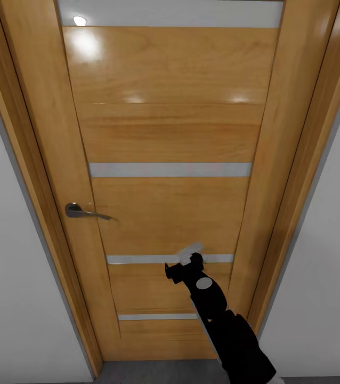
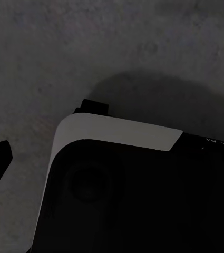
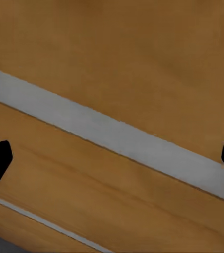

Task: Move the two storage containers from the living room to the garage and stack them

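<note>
Against orange-wood door (image 1: 164, 138), right arm (image 1: 218, 309) raised, jaws apart.

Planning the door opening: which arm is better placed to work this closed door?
Probably the right. The right gripper is raised at the door, fingers spread, though the handle lies across on the left. The left wrist view looks down at grey floor.

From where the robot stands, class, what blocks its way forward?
The closed orange-wood door with glass slits, lever handle at its left. The right tool, open, is raised close to its lower panel.
</note>
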### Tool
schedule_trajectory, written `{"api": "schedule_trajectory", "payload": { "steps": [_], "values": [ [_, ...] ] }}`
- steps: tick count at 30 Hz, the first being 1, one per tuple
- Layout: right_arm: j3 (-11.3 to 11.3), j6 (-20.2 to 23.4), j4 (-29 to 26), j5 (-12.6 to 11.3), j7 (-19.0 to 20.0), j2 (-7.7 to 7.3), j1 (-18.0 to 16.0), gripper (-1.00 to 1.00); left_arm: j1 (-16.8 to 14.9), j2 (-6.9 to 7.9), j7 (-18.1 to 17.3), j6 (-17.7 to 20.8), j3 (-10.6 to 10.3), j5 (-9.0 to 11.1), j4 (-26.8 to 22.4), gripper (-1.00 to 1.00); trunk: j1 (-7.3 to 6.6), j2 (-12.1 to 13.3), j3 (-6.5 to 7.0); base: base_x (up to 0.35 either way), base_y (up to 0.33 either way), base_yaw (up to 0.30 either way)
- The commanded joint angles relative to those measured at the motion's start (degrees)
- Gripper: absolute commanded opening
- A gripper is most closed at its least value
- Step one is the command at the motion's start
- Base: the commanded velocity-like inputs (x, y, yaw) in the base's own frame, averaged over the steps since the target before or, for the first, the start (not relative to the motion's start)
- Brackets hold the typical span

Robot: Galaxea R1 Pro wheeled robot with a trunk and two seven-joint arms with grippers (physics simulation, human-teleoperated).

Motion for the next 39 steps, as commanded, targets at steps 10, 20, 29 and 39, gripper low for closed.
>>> {"api": "schedule_trajectory", "payload": {
  "steps": [10, 20, 29, 39],
  "values": [
    [3.53, -6.08, 23.72, 0.11, -0.25, 0.00, -18.52, 1.00, -0.01, -0.06, 0.02, 0.05, 0.15, 0.21, -0.06, 1.00, 0.00, -0.03, -0.06, 0.000, 0.000, 0.000],
    [3.73, -14.51, 42.63, 0.32, -0.76, 0.00, -29.27, 1.00, -0.01, -0.07, 0.02, 0.13, 0.15, 0.12, -0.18, 1.00, 0.00, -0.03, -0.06, 0.000, 0.000, 0.000],
    [3.70, -16.87, 46.22, 0.50, -1.37, 0.00, -32.07, 1.00, -0.01, -0.13, 0.02, 0.01, 0.08, 0.17, 0.04, 1.00, 0.00, -0.03, -0.06, 0.000, 0.000, 0.000],
    [3.11, -16.69, 41.91, -0.21, -2.36, 0.00, -32.19, 1.00, -0.01, -0.14, 0.02, -0.17, 0.08, 0.07, 0.08, 1.00, 0.00, -0.03, -0.06, 0.000, 0.000, 0.000]
  ]
}}
